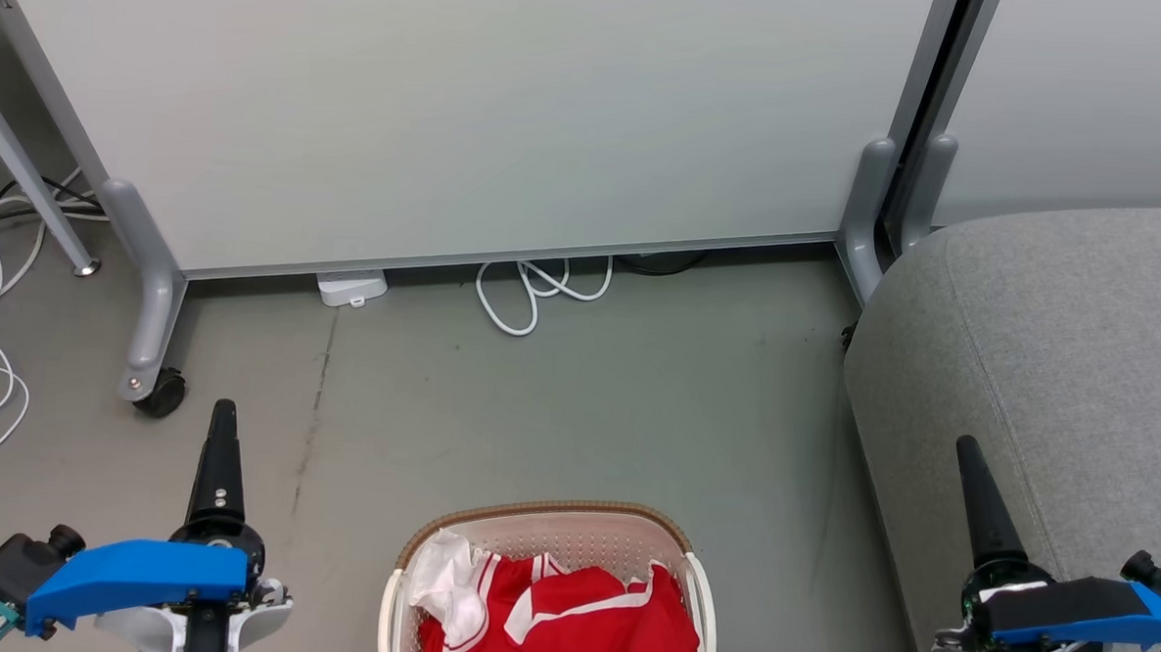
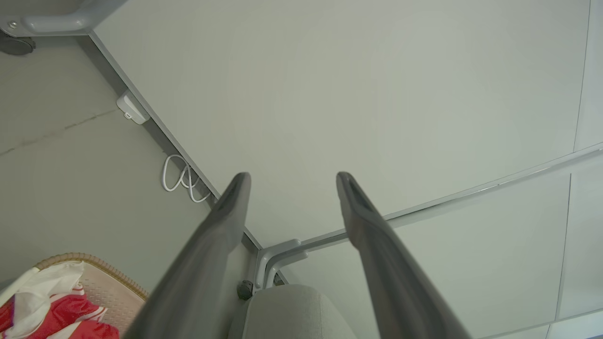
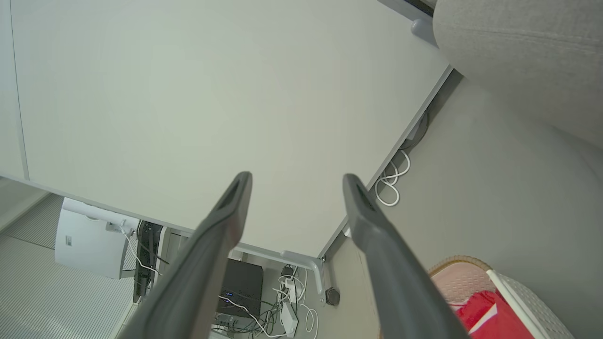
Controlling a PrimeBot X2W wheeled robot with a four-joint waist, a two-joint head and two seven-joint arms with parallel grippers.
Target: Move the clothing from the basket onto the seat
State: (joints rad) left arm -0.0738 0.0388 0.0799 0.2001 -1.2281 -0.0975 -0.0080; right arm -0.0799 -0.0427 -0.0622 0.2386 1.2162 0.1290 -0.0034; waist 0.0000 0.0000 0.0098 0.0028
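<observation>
1. Cut off: an oval cream-white perforated plastic basket (image 1: 553, 509) with a brown ribbed rim stands on the grey floor (image 1: 587, 405) at the bottom middle of the head view. Its near half runs out past the lower edge.
2. The clothing (image 1: 578, 615), soft red sports garments with white bands, lies heaped inside the basket. A crumple of white fabric (image 1: 447, 575) sits at the left end. The heap's lower part is cut off, and any finer trim is hard to make out.
3. A large grey fabric-upholstered seat (image 1: 1081, 318) with a stitched seam lies to the right of the basket, with a strip of floor between them. It runs off the right and bottom edges.
4. In the head view each gripper is seen edge-on as one dark spike, so no gap can be read there.
5. Left gripper (image 2: 289, 175): its wrist view shows the fingers spread, nothing between them, touching nothing. It is released and sits left of the basket.
6. Right gripper (image 3: 296, 176): likewise spread and empty. In the head view it overlaps the seat's left edge.
7. Behind: a pale partition panel (image 1: 472, 115) on grey castor feet, with a white looped cable (image 1: 533, 299) at its base.
</observation>
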